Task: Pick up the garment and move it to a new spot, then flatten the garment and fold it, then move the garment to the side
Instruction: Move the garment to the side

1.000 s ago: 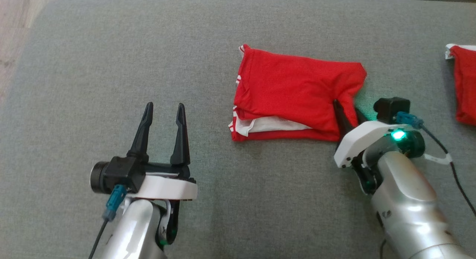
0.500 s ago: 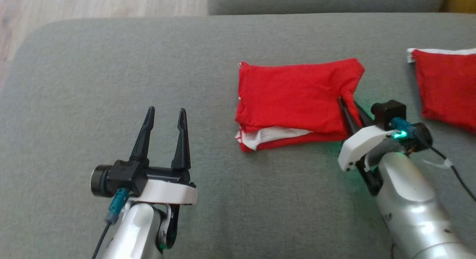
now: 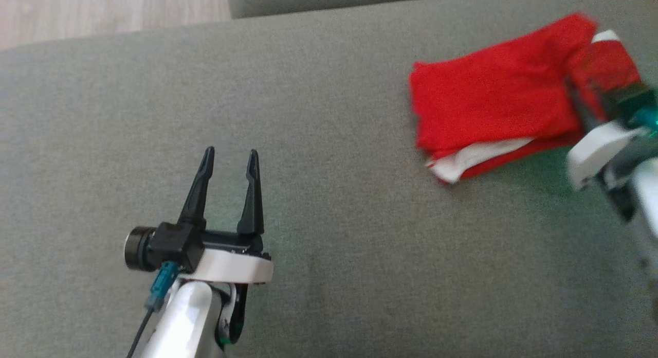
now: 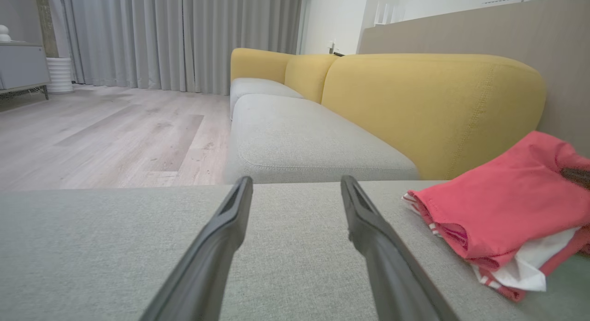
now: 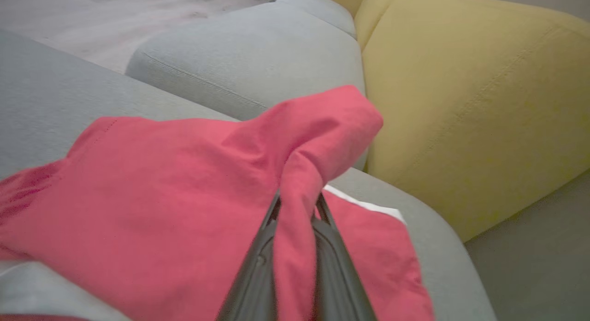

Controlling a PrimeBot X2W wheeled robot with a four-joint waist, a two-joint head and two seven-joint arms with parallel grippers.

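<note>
A folded red garment (image 3: 488, 101) lies at the far right of a broad grey cushion (image 3: 329, 142), with a white inner layer showing along its near edge. In the head view this whole corner is smeared by motion blur, so the folds and the garment's right end are hard to make out. In the left wrist view that end is cut off by the picture's edge. The right gripper (image 5: 297, 205) has its jaws closed nearly together on a bunched ridge of the garment's red cloth, which rises between the two dark fingers and leaves their tips showing. In the head view this gripper shows as a blurred pale and green shape, partly cut off at the right edge. There are two red cloths: just beyond the pinched fold, a second red cloth (image 5: 378, 247) with a white border lies flat on the cushion, and the garment's raised corner overlaps and hides part of it. There are two grippers. The left gripper (image 3: 230, 153) hovers over bare cushion well apart from the garment, its jaws spread wide and holding nothing. Beyond the cushion stands a sofa with a yellow backrest (image 4: 433, 109) and a pale grey seat (image 4: 299, 145). To the sofa's left are a light wooden floor (image 4: 92, 136) and grey curtains (image 4: 184, 35).
</note>
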